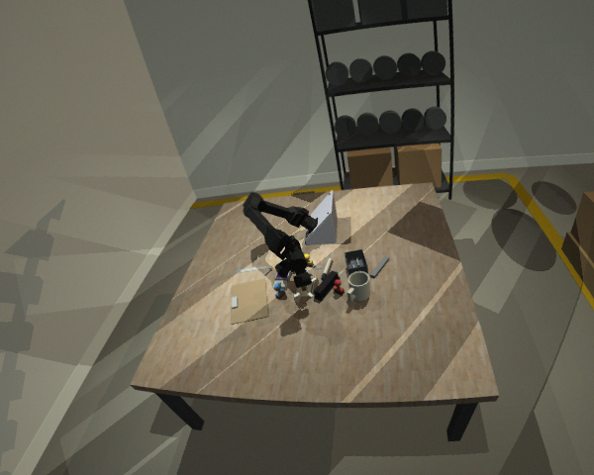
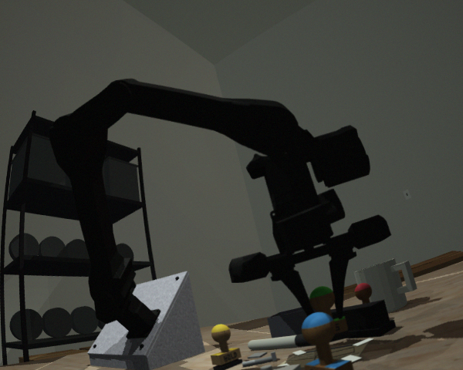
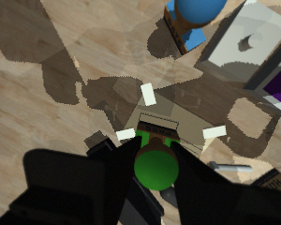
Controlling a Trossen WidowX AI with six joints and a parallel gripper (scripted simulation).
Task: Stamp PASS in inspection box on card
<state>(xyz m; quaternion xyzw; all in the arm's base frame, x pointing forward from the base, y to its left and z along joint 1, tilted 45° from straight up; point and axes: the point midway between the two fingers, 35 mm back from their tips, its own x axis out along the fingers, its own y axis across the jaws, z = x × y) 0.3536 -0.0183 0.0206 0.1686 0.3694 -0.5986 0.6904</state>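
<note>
Bench (image 1: 389,347) bears card (image 3: 175,117); gripper (image 3: 152,145) clamps PASS stamp (image 3: 155,164).

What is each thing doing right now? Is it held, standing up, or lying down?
Black two-fingered tool: shut on the green stamp.
Green-knobbed wooden stamp: held upright over the beige taped card.
Blue-knobbed wooden stamp: standing upright.
Yellow-knobbed wooden stamp: standing upright.
White mug: upright.

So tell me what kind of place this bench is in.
Probably a workshop or stockroom with an inspection bench. A metal shelf rack holds dark rolls and cardboard boxes, yellow floor tape marks the bench area, and the wooden table carries rubber stamps such as the green-topped one that the gripper holds.
</note>
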